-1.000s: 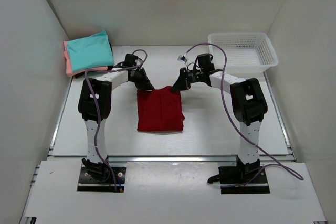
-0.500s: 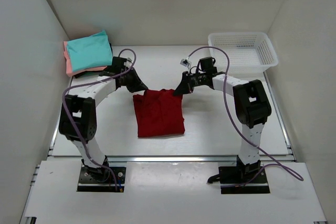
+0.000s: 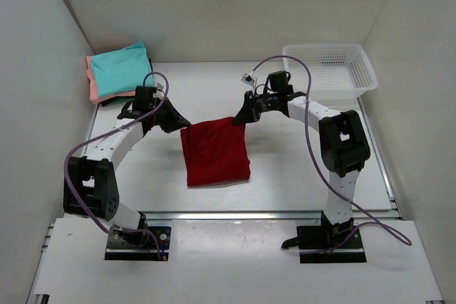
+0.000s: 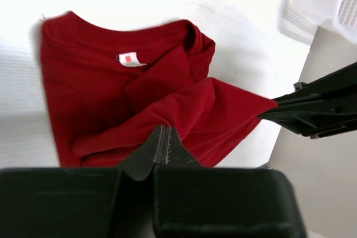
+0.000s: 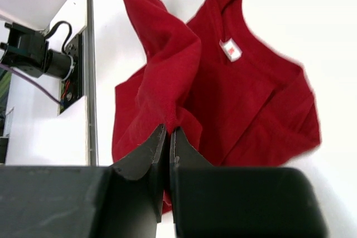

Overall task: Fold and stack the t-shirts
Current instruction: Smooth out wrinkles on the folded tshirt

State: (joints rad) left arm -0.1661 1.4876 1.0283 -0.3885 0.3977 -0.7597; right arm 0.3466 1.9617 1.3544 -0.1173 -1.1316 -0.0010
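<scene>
The dark red t-shirt (image 3: 215, 153) lies in the middle of the table, its far edge lifted and stretched between both grippers. My left gripper (image 3: 181, 126) is shut on the left corner of that edge, and my right gripper (image 3: 241, 118) is shut on the right corner. In the left wrist view the fingertips (image 4: 165, 130) pinch red cloth (image 4: 100, 82), with the collar and white label showing beyond. The right wrist view shows my right gripper (image 5: 169, 130) closed on a fold of the shirt (image 5: 256, 98). A folded stack sits at the back left, teal t-shirt (image 3: 120, 69) on top of a salmon-pink one (image 3: 92, 89).
A white mesh basket (image 3: 329, 69) stands at the back right of the table. White walls close in the left, right and back sides. A metal rail (image 3: 228, 213) runs along the table's near edge.
The left arm's elbow has swung out to the left and its gripper has drawn the shirt's corner leftward, stretching the lifted edge wider. The right gripper has hardly moved.
</scene>
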